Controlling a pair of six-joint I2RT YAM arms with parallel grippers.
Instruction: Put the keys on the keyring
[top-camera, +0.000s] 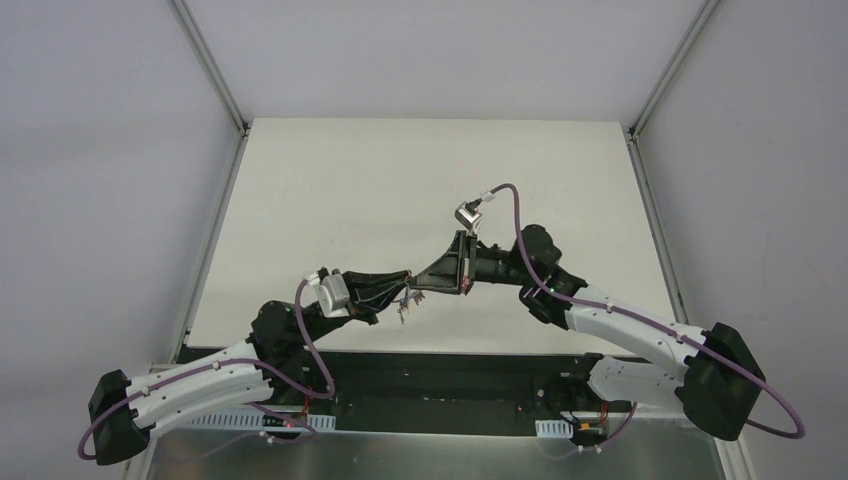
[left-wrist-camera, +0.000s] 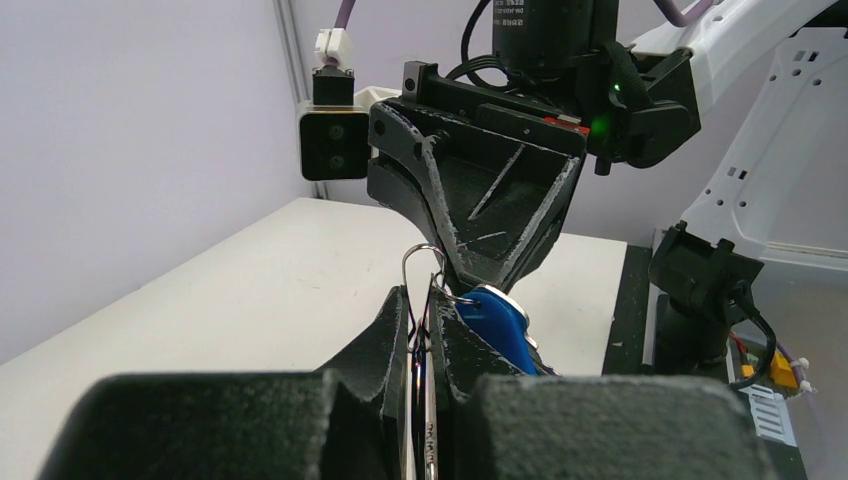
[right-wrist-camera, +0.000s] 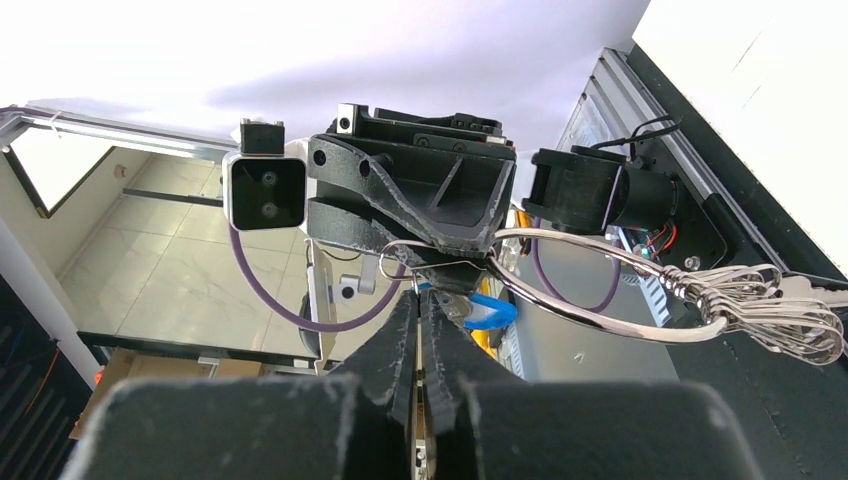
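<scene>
Keyring (right-wrist-camera: 640, 330): a thin wire loop held in the air over the near edge of the table (top-camera: 400, 170), a little left of that edge's middle, where the two arms meet tip to tip. In the right wrist view the loop runs out sideways from the meeting point. The plain keys (right-wrist-camera: 770, 310) are bunched on its far end, well apart from both sets of fingers. From above, these keys (top-camera: 403, 310) hang just below the grippers, clear of the tabletop.

Blue key (left-wrist-camera: 495, 320): its plastic head lies just beside the ring wire (left-wrist-camera: 406, 275), at the spot where the fingertips converge. In the right wrist view the head (right-wrist-camera: 480, 310) shows just past the right fingers. Whether the blue key is already threaded on the ring cannot be told.

Left gripper (left-wrist-camera: 420, 300): its jaws are closed on the keyring, whose wire stands edge-on between the fingers and juts up beyond their tips.

Right gripper (right-wrist-camera: 420, 300): its jaws are closed, with no gap visible. A sliver of metal shows between the fingers, and the blue head projects from their tips, so the grip appears to be on that key's blade.

From above, the left gripper (top-camera: 408, 290) points toward the right edge and the right gripper (top-camera: 425, 283) toward the left edge, their tips nearly touching.
</scene>
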